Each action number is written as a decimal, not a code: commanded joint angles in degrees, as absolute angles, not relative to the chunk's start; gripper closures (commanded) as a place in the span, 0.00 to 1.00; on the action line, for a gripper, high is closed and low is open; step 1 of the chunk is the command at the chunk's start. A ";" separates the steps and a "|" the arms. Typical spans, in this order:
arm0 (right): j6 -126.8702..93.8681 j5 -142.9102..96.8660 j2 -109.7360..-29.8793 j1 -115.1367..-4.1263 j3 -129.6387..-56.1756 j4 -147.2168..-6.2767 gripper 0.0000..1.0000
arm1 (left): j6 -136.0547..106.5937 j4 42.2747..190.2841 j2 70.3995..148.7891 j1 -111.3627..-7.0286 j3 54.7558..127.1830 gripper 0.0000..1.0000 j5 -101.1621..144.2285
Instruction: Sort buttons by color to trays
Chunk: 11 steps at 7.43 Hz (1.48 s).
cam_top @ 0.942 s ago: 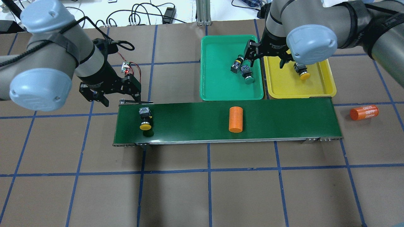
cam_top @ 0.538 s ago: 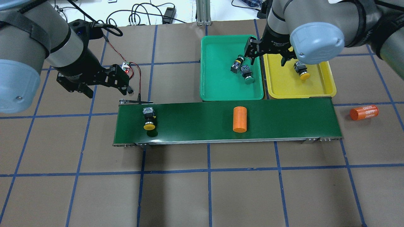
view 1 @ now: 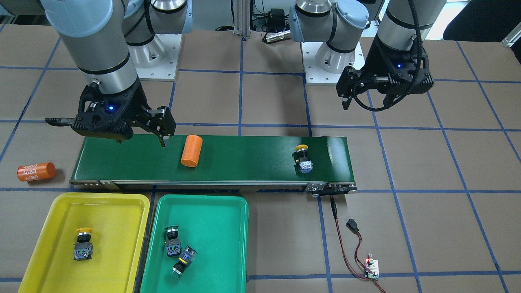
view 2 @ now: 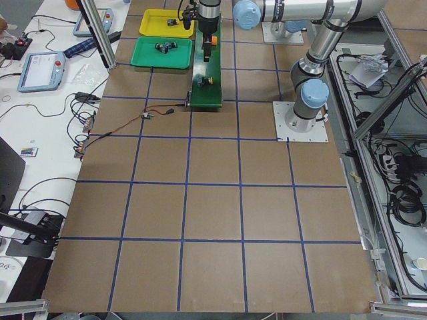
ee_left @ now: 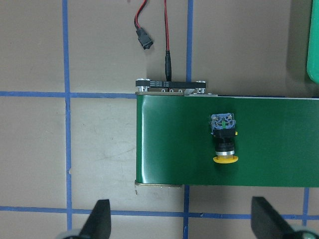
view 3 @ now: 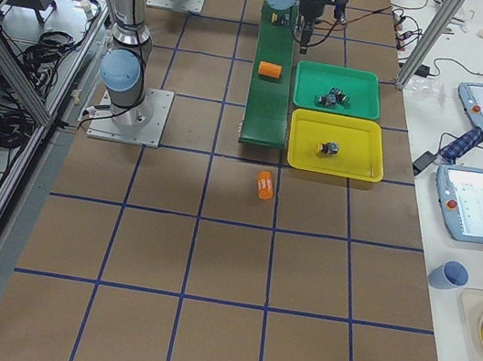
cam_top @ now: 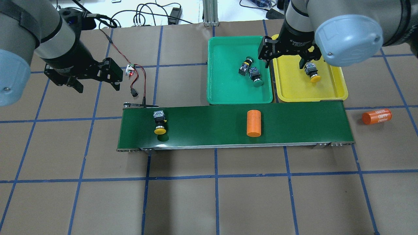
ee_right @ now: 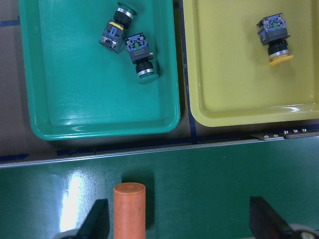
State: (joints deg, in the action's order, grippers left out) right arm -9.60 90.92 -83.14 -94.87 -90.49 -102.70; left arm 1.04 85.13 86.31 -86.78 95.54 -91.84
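Observation:
A yellow button (cam_top: 159, 124) lies on the conveyor belt (cam_top: 209, 130) near its left end; it also shows in the left wrist view (ee_left: 224, 139). My left gripper (cam_top: 98, 87) is open and empty, behind and left of the belt end, apart from that button. The green tray (cam_top: 228, 88) holds two green buttons (cam_top: 245, 66) (cam_top: 255, 76) lying side by side. The yellow tray (cam_top: 300, 89) holds one yellow button (cam_top: 312, 72). My right gripper (cam_top: 284, 64) is open and empty, hovering over the border between the two trays.
An orange cylinder (cam_top: 253, 123) lies on the belt right of its middle. Another orange cylinder printed "4680" (cam_top: 376, 116) lies on the table past the belt's right end. A red-black wire with a small board (cam_top: 130, 69) lies behind the belt's left end.
My left gripper has moved back and left, away from the belt end. The yellow button and the orange cylinder on the belt have shifted right. My right gripper has shifted slightly right.

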 commanded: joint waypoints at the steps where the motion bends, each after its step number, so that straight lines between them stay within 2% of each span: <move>1: -9.23 90.35 -84.11 -94.48 -91.41 -103.01 0.00 | 0.53 86.13 88.32 -86.75 93.70 0.00 -91.93; 3: -9.14 90.35 -84.11 -94.48 -91.76 -97.59 0.00 | -1.58 86.40 89.20 -86.84 92.81 0.00 -90.45; 11: -9.84 91.23 -86.48 -94.40 -91.85 -96.42 0.00 | -1.41 86.13 89.47 -86.92 92.90 0.00 -90.61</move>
